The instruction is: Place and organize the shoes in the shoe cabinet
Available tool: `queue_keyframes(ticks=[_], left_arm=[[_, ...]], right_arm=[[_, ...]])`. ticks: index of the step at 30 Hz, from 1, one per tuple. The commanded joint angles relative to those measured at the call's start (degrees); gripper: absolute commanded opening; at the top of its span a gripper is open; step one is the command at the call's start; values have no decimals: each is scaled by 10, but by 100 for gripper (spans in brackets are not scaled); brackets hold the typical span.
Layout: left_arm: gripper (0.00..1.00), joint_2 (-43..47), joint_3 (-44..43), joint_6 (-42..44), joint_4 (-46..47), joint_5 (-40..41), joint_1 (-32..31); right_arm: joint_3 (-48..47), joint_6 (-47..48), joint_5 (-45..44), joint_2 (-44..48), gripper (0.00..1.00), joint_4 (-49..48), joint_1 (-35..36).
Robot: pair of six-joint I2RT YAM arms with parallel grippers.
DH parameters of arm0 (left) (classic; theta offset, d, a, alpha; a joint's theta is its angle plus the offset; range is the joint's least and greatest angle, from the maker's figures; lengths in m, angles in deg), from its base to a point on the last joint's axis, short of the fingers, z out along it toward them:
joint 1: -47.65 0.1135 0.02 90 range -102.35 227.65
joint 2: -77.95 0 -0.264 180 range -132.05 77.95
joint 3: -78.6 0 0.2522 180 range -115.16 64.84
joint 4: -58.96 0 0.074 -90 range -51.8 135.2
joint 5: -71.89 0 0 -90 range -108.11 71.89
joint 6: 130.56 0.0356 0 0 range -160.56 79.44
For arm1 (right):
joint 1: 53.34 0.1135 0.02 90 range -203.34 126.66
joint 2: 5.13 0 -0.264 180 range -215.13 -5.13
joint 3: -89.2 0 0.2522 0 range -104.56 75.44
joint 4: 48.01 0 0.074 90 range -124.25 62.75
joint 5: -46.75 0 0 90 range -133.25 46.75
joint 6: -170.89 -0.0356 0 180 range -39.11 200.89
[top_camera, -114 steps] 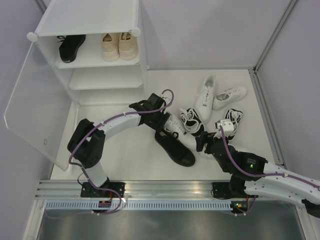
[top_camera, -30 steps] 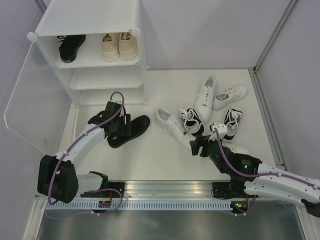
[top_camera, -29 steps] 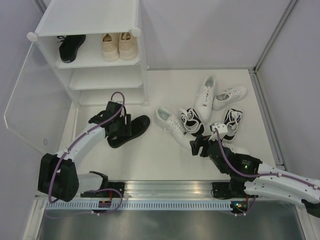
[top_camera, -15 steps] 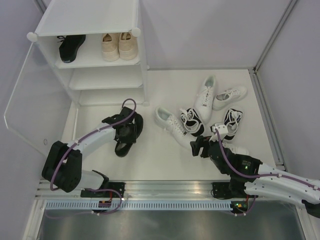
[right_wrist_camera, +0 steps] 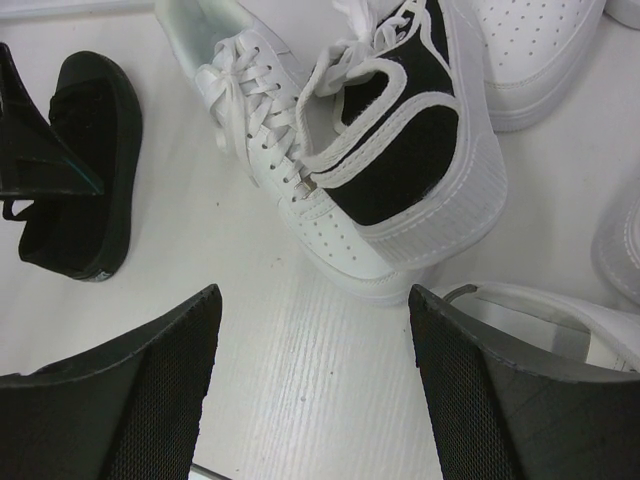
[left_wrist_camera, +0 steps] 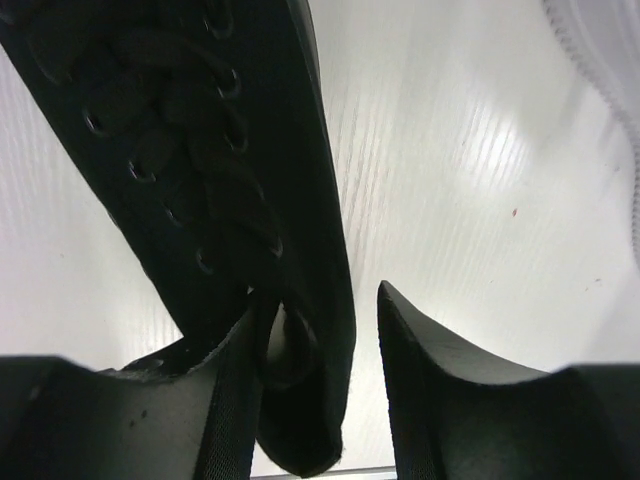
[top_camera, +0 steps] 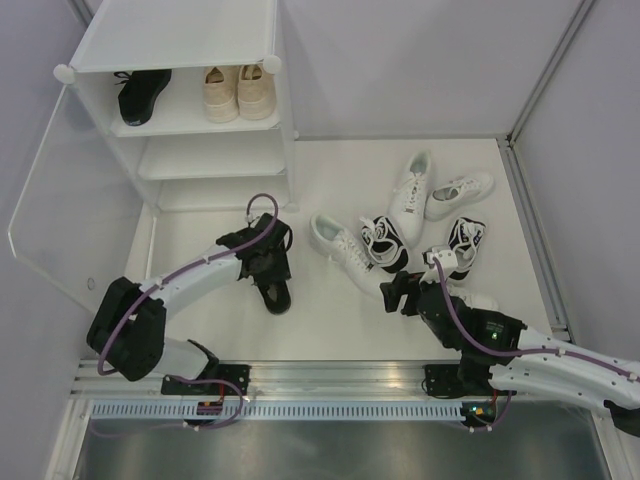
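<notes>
The shoe cabinet (top_camera: 180,45) stands at the back left with its door (top_camera: 65,200) open. Its top shelf holds one black shoe (top_camera: 140,92) and the beige pair (top_camera: 238,92). My left gripper (top_camera: 268,268) is at the heel of the second black shoe (top_camera: 275,295), which lies on the floor. In the left wrist view the jaws (left_wrist_camera: 318,300) straddle that shoe's (left_wrist_camera: 200,150) heel wall, with floor showing between it and the right finger (left_wrist_camera: 420,360). My right gripper (top_camera: 393,292) is open and empty over bare floor (right_wrist_camera: 312,290).
A white sneaker (top_camera: 340,250) and a black-and-white one (top_camera: 383,240) lie just beyond my right gripper, and both show in the right wrist view (right_wrist_camera: 270,180) (right_wrist_camera: 400,150). Another black-and-white shoe (top_camera: 462,245) and two white ones (top_camera: 410,190) (top_camera: 458,195) lie further right. The lower shelves hold nothing.
My left gripper has carried the black shoe from mid-floor to in front of the cabinet and turned it, so its heel now points to the near edge. The right arm has barely moved.
</notes>
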Motion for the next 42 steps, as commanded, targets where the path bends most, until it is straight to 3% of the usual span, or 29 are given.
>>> queue_keyframes(ticks=[1,7,14,20,23,25,34,42], left_arm=[[52,21,20,-77,-26,47,-41],[50,34,12,-142,-49,75,-115],[41,6,8,-173,-65,108,-133],[28,-17,21,-195,-65,135,-133],[16,-14,25,-198,-66,150,-133],[3,-2,25,-187,-70,159,-133],[2,103,-76,-86,-207,250,-131],[2,166,-259,75,-299,240,-94]], right_arm=[[7,-11,-2,6,80,-12,2],[5,-12,3,-11,80,-18,2],[5,-15,5,-7,80,-19,2],[12,-18,6,-1,80,-18,2],[12,-19,7,-4,79,-18,2],[13,-20,7,-6,79,-18,1],[6,-20,8,-16,79,-18,2],[-5,-19,5,-28,79,-10,1]])
